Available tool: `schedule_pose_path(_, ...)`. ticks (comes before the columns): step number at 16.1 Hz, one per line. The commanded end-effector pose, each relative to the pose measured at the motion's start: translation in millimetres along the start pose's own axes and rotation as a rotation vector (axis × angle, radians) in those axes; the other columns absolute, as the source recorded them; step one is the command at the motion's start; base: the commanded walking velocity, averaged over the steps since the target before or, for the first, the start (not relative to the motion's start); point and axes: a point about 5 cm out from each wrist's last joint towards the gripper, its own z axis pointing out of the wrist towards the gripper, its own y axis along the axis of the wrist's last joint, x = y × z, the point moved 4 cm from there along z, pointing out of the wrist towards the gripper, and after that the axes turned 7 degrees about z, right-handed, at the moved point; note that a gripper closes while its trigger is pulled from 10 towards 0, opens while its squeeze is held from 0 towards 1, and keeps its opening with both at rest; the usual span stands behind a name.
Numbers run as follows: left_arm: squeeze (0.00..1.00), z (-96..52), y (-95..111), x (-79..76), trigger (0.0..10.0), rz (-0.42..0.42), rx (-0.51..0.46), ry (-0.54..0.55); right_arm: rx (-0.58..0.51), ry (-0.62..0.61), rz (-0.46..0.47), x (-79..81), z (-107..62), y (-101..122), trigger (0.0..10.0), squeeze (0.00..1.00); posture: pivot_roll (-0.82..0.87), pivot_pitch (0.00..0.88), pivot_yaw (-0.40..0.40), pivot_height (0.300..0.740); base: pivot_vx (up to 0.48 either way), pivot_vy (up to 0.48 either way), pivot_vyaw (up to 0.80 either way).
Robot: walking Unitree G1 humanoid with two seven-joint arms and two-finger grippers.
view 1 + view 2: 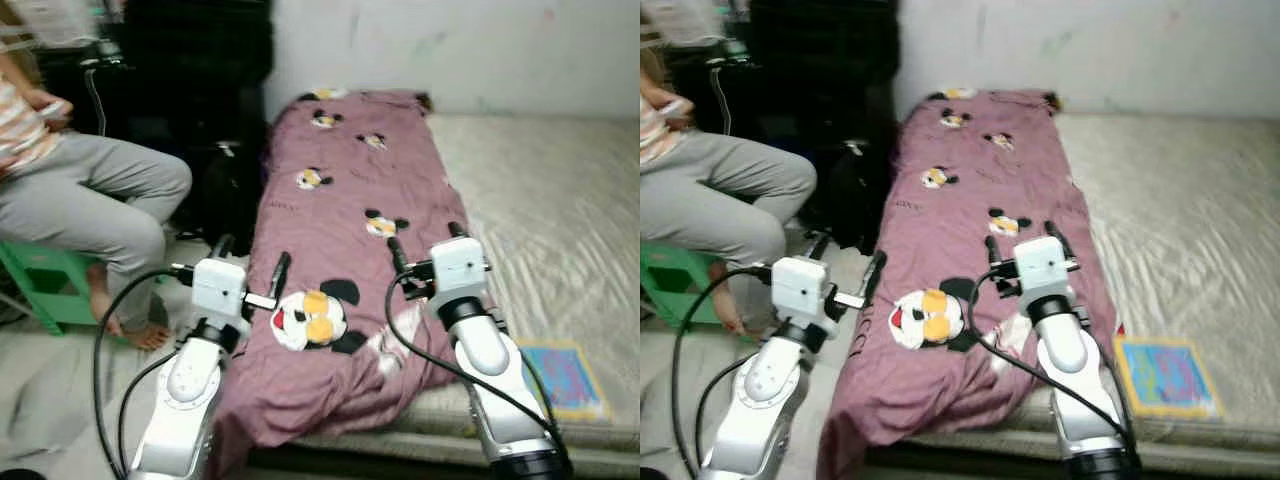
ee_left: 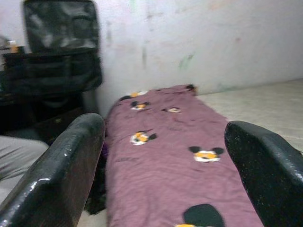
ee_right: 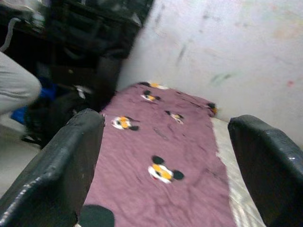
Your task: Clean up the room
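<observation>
person cut off at left edge, upper body blurred. dark luggage too blurred to identify. blanket front edge hidden behind arms.

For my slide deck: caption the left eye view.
Both open end effectors, left and right, hover over a mauve cartoon-print blanket.

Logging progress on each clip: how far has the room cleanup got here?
Early. Nothing looks done yet: the purple blanket lies spread in a long strip on the mattress, its near end rumpled over the edge. In hand: the left gripper and right gripper hover open above that end, holding nothing. Left: grasping and folding the blanket, and the colourful book on the mattress corner.
</observation>
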Motion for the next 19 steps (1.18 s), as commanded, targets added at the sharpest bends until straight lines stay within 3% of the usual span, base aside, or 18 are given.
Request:
schedule_pose_path(1, 0.0, 0.2, -2, 7.0, 10.0, 0.02, 0.013, 0.023, -0.009, 0.02, 0.007, 7.0, 1.3, 2, 10.0, 0.0, -0.09, 0.0, -0.001, 0.74, 0.0, 0.0, 0.0)
schedule_pose_path(5, 0.0, 2.6, -2, 12.4, 10.0, 0.065, 0.012, 0.051, -0.016, 0.018, 0.004, 6.6, 5.4, 2, 10.0, 0.0, -0.08, 0.0, 0.009, 0.74, 0.0, 0.0, 0.0)
schedule_pose_path(9, 0.0, 13.8, 6, 14.0, 10.0, 0.148, -0.023, 0.075, -0.017, 0.033, -0.028, 4.6, 12.6, 3, 10.0, 0.0, -0.06, 0.0, -0.046, 0.74, 0.0, 0.0, 0.0)
schedule_pose_path(13, 0.0, 8.9, 0, 10.4, 10.0, 0.11, 0.004, 0.072, -0.026, 0.028, -0.005, 10.2, 14.2, 3, 10.0, 0.0, -0.07, 0.0, -0.014, 0.74, 0.0, -0.065, 0.0)
schedule_pose_path(19, 0.0, 9.5, -4, 11.9, 10.0, 0.085, 0.019, 0.068, -0.017, -0.013, 0.01, 2.7, 8.8, -1, 10.0, 0.0, -0.09, 0.0, 0.005, 0.74, 0.0, -0.32, 0.0)
